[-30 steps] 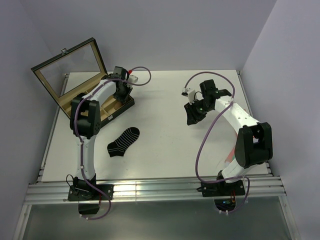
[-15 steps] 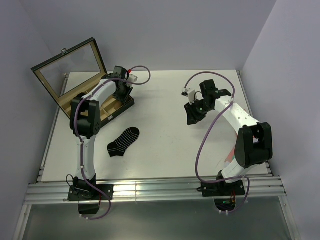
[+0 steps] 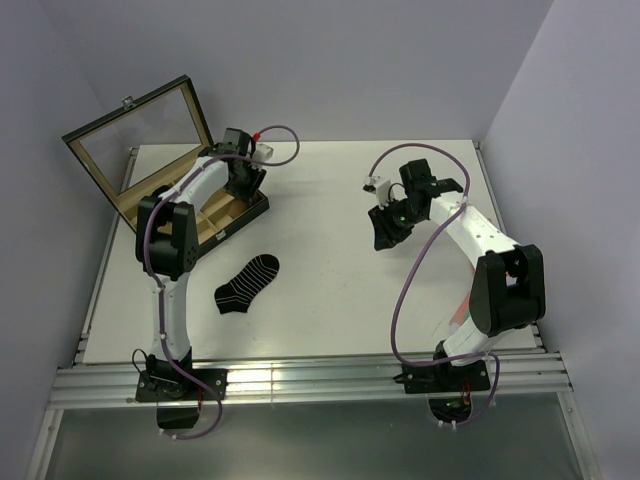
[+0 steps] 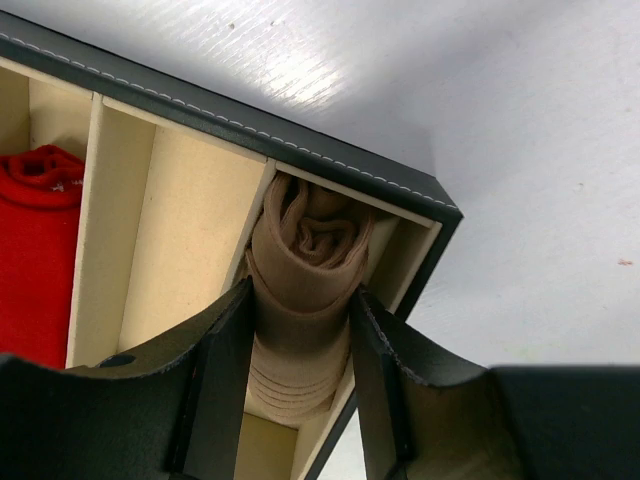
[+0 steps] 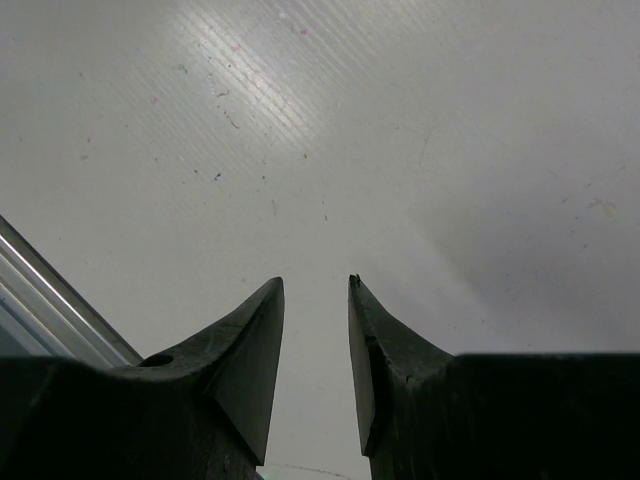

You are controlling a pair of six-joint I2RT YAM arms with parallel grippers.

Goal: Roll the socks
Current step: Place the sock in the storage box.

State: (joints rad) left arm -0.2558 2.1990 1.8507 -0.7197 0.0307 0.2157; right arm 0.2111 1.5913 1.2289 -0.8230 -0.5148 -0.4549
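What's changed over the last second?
The left arm's elbow shifted slightly left and the left gripper edged farther back over the box, straddling the rolled tan sock in the corner compartment; whether it has let go is unclear. The right gripper, open and empty, and the striped sock stayed put.

Nothing can be read: no writing, label, number or sign shows on the box (image 4: 330,160), the striped sock (image 3: 247,284) or the bench (image 3: 330,300).

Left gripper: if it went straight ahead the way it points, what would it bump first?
The left gripper would meet the rolled tan sock first, lying between its fingers in the end compartment of the box. Whether they touch is unclear.
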